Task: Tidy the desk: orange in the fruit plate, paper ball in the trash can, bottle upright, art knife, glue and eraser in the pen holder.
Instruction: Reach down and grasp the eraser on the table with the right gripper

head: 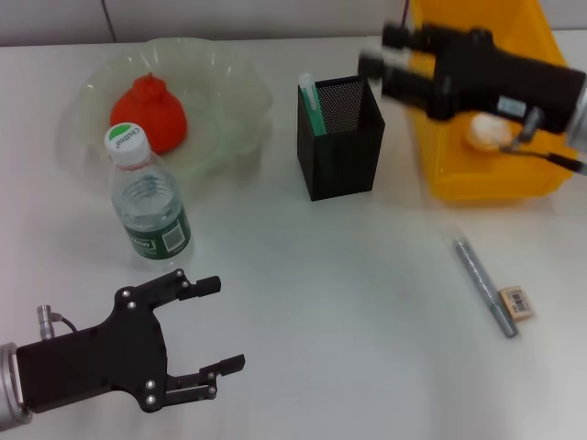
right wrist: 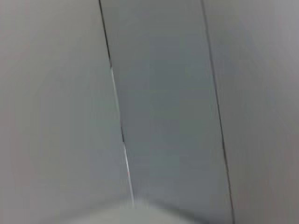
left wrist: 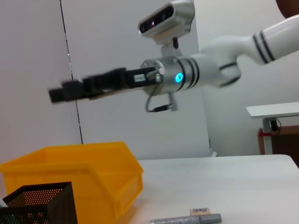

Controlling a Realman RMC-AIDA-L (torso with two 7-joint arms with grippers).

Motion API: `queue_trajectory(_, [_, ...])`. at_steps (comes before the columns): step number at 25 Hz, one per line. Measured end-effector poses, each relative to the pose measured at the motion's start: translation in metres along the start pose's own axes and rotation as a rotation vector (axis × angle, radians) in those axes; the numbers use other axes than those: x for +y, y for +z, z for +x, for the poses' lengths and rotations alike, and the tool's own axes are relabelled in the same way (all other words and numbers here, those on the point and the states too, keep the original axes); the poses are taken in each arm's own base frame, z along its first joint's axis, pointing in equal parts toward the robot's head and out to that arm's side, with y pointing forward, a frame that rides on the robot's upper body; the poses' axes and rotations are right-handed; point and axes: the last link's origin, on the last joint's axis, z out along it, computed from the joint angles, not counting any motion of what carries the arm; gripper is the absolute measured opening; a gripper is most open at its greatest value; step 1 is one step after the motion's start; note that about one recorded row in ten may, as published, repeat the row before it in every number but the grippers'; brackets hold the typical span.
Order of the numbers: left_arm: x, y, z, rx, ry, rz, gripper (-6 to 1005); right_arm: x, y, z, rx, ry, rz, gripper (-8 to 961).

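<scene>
white surface point(head: 348, 302) in front of me, fruit plate point(head: 234, 133), upright bottle point(head: 149, 203), pen holder point(head: 341, 142), yellow trash can point(head: 486, 179), art knife point(head: 486, 286), eraser point(head: 516, 302) beside it

The left pincer point(head: 213, 325) is matte black with silver screws, mounted on a silver wrist with a thin cable. The right pincer point(head: 385, 53) is black; its white arm point(left wrist: 243, 44) carries black bands and a glowing cyan ring.

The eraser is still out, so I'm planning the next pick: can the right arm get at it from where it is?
Probably yes: the eraser lies on open desk, only the grey art knife beside it, and the right gripper hovers above the trash can nearby.
</scene>
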Motion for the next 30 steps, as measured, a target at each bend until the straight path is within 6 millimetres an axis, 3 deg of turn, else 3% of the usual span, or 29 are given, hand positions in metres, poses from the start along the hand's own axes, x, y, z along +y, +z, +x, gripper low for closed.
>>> queue_trajectory(4, [0.0, 0.0, 0.0, 0.001, 0.0, 0.0, 809, 0.014, -0.003, -0.003, 0.219, 0.021, 0.052, 456])
queue_trajectory(9, [0.0, -0.001, 0.0, 0.001, -0.001, 0.003, 809, 0.024, -0.01, 0.0, 0.582, 0.064, 0.137, 674])
queue_trajectory(14, [-0.001, 0.0, 0.0, 0.001, 0.0, -0.001, 809, 0.037, -0.018, -0.002, 0.781, -0.001, 0.052, 846])
queue_trajectory(20, [-0.001, 0.0, 0.001, 0.0, 0.001, 0.0, 808, 0.034, -0.045, -0.01, 0.997, -0.245, -0.187, 841])
queue_trajectory(25, [-0.001, 0.0, 0.0, 0.0, -0.001, 0.001, 808, 0.016, -0.055, -0.018, 1.11, -0.346, -0.148, 839])
queue_trajectory(30, [-0.001, -0.001, 0.0, 0.0, -0.005, 0.003, 809, 0.003, -0.053, -0.019, 1.17, -0.336, -0.162, 838])
